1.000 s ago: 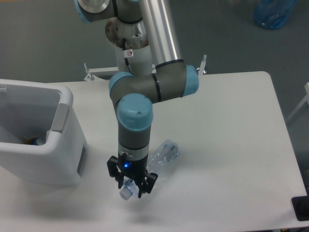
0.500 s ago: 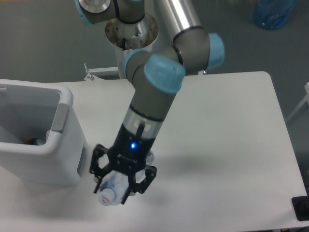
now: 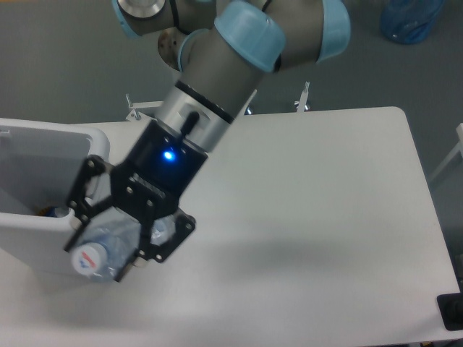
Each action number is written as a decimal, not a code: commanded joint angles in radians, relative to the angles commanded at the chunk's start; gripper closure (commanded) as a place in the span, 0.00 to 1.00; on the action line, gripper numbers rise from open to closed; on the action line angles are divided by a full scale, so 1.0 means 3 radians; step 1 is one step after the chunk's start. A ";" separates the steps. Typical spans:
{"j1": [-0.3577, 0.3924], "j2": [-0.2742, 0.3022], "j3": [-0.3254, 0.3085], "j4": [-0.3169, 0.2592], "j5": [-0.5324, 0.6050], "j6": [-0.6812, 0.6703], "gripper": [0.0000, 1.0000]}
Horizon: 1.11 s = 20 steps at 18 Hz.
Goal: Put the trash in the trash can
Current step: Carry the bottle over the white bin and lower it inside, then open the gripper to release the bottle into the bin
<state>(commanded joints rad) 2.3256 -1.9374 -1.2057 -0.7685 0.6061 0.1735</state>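
Nearest the camera, the gripper (image 3: 108, 242) was raised well above the table (image 3: 318, 217) and clenched on the crushed plastic bottle (image 3: 108, 249). The bottle's white cap end, bearing a reddish and bluish mark, pointed toward the lens at lower left, and its clear body ran back between the black fingers (image 3: 170, 235). A blue indicator light was lit on the gripper's body.

The held bottle appeared in front of the near right wall of the trash can (image 3: 43, 224), overlapping it in view. Whether it was over the opening or just beside the wall could not be told from this single view.

Behind the gripper, the arm (image 3: 224, 79) rose diagonally toward the upper right, with a grey wrist housing and light blue joint caps.

The trash can, white with a thick rounded rim, stood at the left edge of the table. A small part of an object, yellowish and bluish, was visible low inside it; its identity could not be determined.

Beyond the table lay grey floor, with a blue bag (image 3: 411, 20) at the far upper right.
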 joint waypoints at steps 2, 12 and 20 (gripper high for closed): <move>-0.0041 0.0097 -0.0025 0.0000 -0.0092 -0.0097 0.36; -0.0409 0.0230 -0.0214 0.0000 -0.0231 -0.0195 0.33; -0.0603 0.0281 -0.0562 0.0005 -0.0231 0.0428 0.27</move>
<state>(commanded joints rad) 2.1446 -1.8531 -1.3743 -0.7670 0.5369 0.3019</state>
